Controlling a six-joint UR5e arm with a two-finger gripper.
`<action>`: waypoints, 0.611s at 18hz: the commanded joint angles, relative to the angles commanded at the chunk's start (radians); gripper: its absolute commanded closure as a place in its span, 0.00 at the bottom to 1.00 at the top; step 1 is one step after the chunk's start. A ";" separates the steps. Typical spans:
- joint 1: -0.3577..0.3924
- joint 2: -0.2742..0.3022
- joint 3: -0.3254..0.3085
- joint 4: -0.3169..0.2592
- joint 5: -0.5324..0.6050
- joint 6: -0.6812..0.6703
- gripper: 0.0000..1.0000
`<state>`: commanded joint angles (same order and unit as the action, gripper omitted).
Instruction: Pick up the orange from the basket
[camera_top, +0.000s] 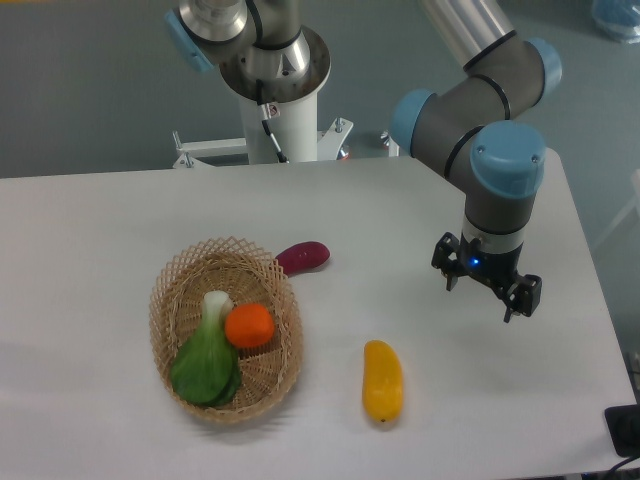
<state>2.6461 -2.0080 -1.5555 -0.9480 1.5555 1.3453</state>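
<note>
Progress is at its very start, as far as you can judge: the small round bright-orange orange (249, 325) sits untouched inside the oval light-tan wicker basket (170, 290), and nothing is lifted yet. Your claw (486, 291) hangs over bare white counter (100, 220) to the right, well apart from the basket, with the elongated yellow-orange fruit (382, 380) lying between the two and nearer the camera. The claw's two dark fingers stand spread with a clear gap between them and pinch nothing.

You find the orange in the right-hand half of the basket, close to the wall on that side. It touches the green leafy vegetable with a white stalk (208, 355) that lies at its left and runs slantwise from the basket's middle toward the near end. A dark red-purple oblong vegetable (303, 257) lies on the counter just outside the far right rim.

Being near enough a ball, the orange has no long axis you can name and points no particular way; any stem mark is too small to make out. The basket's long axis runs roughly away from the camera. The whole job is left for you: travel left, descend, close, lift.
</note>
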 joint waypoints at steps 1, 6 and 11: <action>0.000 0.002 0.000 0.000 -0.002 0.002 0.00; -0.003 0.003 -0.005 0.002 -0.003 0.002 0.00; -0.009 0.026 -0.026 0.000 -0.067 -0.012 0.00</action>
<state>2.6369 -1.9819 -1.5815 -0.9480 1.4882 1.3330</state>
